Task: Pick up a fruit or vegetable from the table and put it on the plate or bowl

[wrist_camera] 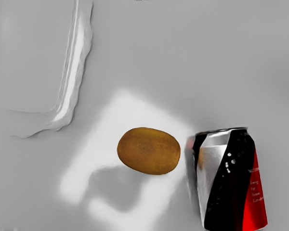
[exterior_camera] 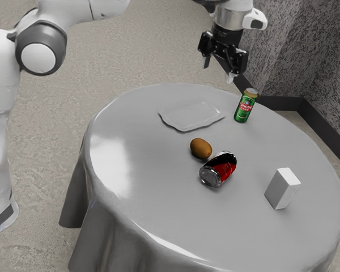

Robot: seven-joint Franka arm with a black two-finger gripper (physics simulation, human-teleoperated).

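A brown kiwi (exterior_camera: 201,148) lies near the middle of the round grey-clothed table (exterior_camera: 158,187). Behind it sits a flat grey square plate (exterior_camera: 191,116), with nothing on it. My black gripper (exterior_camera: 219,63) hangs high above the table's far side, well above the plate and the kiwi, open with nothing between its fingers. In the wrist view the kiwi (wrist_camera: 148,150) lies on the cloth between the plate's wavy rim (wrist_camera: 74,82) and a red and black can (wrist_camera: 231,180).
A red and black soda can (exterior_camera: 218,169) lies on its side right beside the kiwi. A green can (exterior_camera: 245,106) stands upright at the far edge, under the gripper. A white box (exterior_camera: 282,188) stands toward the exterior view's right. A dark wall rises behind.
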